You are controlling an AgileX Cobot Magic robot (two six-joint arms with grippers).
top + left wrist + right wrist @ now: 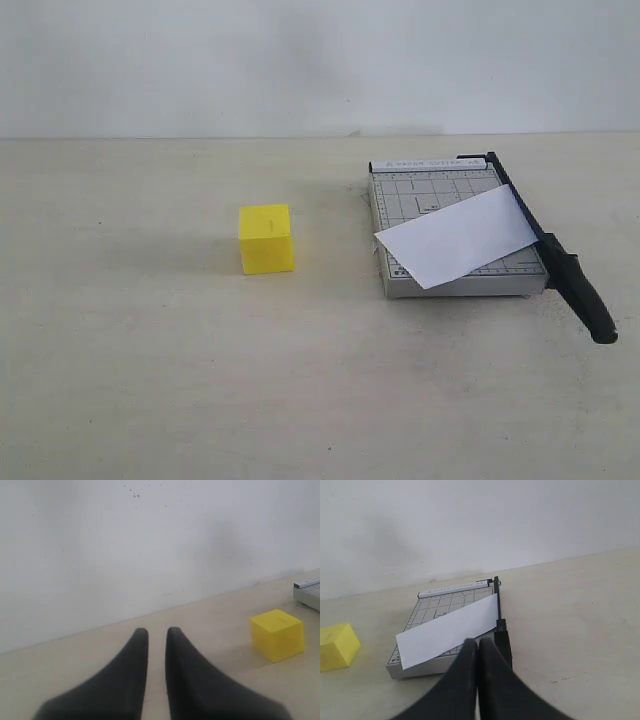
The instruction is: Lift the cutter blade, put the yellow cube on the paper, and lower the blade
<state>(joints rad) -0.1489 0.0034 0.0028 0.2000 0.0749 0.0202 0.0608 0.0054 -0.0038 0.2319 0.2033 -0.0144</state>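
Observation:
The yellow cube (266, 238) stands on the table, left of the grey gridded cutter base (430, 190) and apart from it. The white paper (455, 238) lies askew across the base, one end reaching the cutter blade (520, 200). The blade lies lowered along the base's right edge, its thick black handle (582, 297) jutting past the front. Neither gripper shows in the exterior view. My left gripper (156, 632) is empty, fingers a narrow gap apart, with the cube (277, 634) ahead to one side. My right gripper (479, 644) is shut on nothing, above the handle (503, 641) and the paper (447, 630).
A plain white wall rises behind the pale table (150, 380). A corner of the cutter base (310, 592) shows in the left wrist view beyond the cube. The right wrist view also catches the cube (337, 645) beside the base (440, 602).

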